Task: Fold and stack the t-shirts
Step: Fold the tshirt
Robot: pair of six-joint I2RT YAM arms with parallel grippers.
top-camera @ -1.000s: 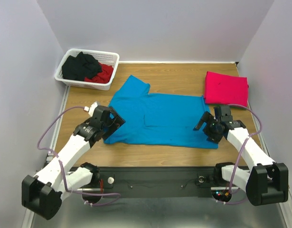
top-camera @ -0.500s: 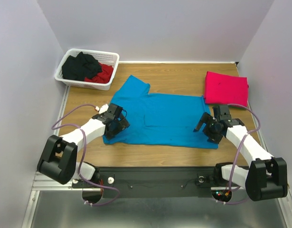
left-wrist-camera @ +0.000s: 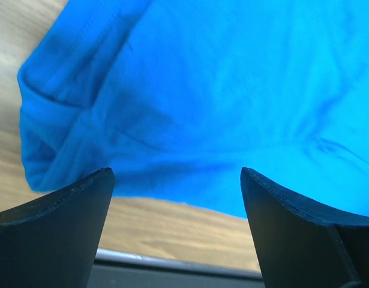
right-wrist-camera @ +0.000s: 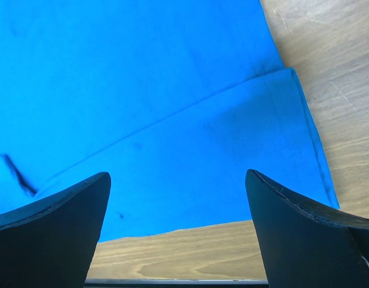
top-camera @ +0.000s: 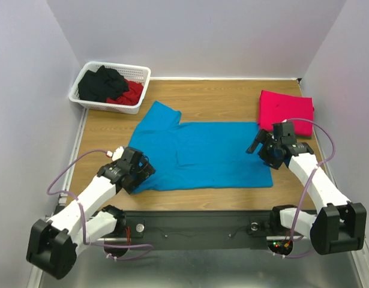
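Turquoise t-shirt lies beneath left pincer and right pincer; both gaping.

Turquoise-blue t-shirt spread flat mid-table – one sleeve angled up-left, pinkish-red t-shirt folded square, far right

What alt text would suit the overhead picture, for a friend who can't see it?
A turquoise t-shirt lies spread on a wooden table, with the left pincer at its near-left corner and the right pincer at its right edge, both open. A folded pinkish-red t-shirt sits far right; a white basket of clothes far left.
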